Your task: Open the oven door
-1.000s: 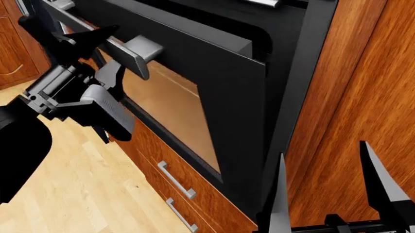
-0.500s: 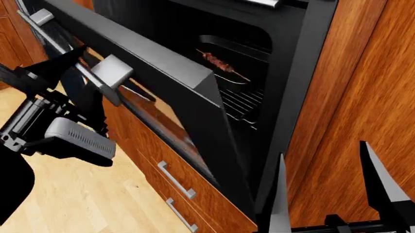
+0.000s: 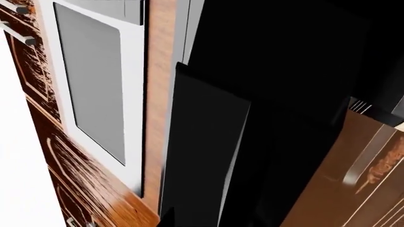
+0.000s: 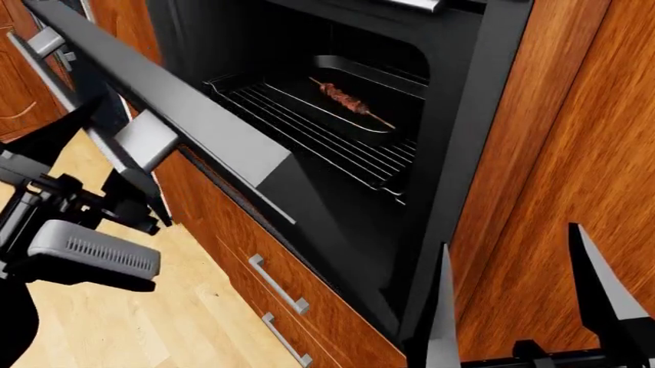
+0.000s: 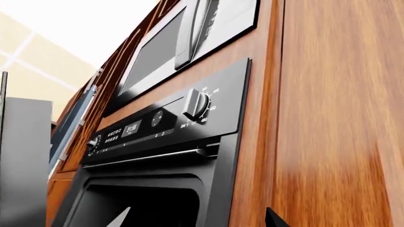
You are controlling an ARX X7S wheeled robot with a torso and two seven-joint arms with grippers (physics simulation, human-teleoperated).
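Swung further down since the earlier frames: oven door [image 4: 205, 146] now well open, exposing one wire rack [image 4: 327, 146], one tray [image 4: 363, 96] and one skewer [image 4: 346, 97]. Left tool [image 4: 97, 165] at the grey bar handle [image 4: 143, 138], fingers either side of it; clenched or released, cannot tell. Right tool [image 4: 511, 295] released, low right beside the wooden panel. Two drawer handles [image 4: 278, 285] below the door.

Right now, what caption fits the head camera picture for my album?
Left gripper pulls the oven door down by its handle, showing a skewer inside.
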